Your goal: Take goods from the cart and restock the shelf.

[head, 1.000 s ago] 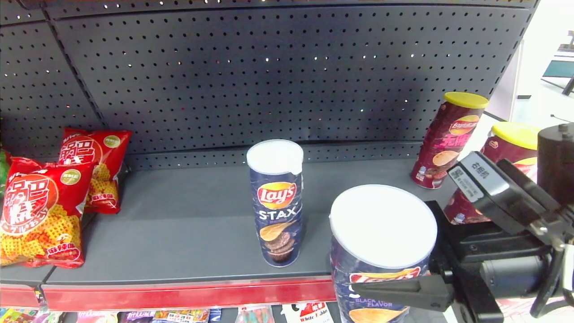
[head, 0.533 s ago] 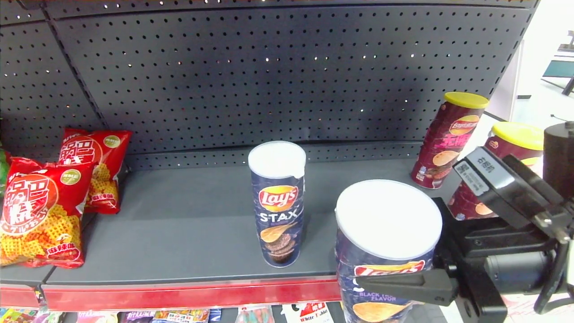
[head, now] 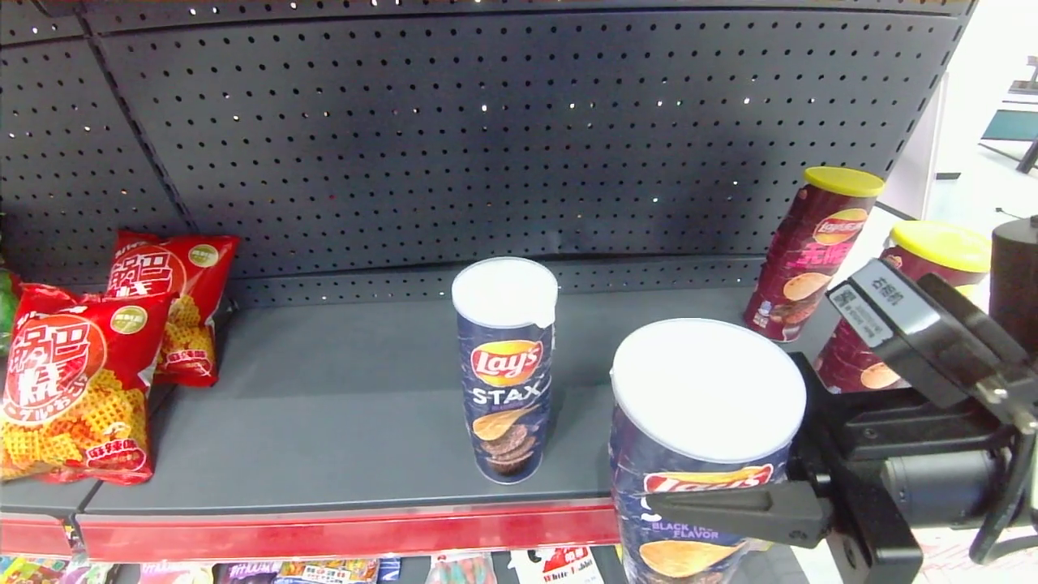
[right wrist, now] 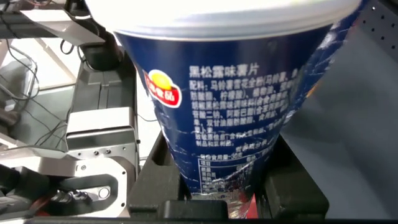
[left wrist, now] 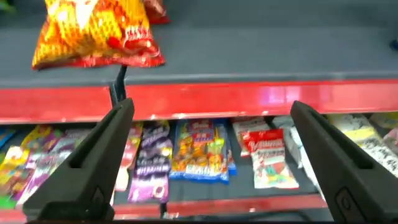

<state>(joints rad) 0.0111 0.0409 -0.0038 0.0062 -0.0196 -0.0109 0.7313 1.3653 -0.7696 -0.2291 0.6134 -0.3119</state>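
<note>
right claw (head: 714,478) was clamped on held navy chip can (head: 707,388) | can was upright at shelf (head: 340,405) front edge, 4 o'clock of standing navy chip can (head: 505,369) | left claw (left wrist: 211,106) had fingers apart, facing snack packets (left wrist: 199,149) below red edge

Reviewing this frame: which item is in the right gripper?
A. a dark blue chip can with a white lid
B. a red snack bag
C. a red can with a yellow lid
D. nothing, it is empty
A: the right gripper is shut on the dark blue chip can with a white lid, held in front of the shelf edge, while the red cans with yellow lids stand on the shelf, apart from it.
</note>
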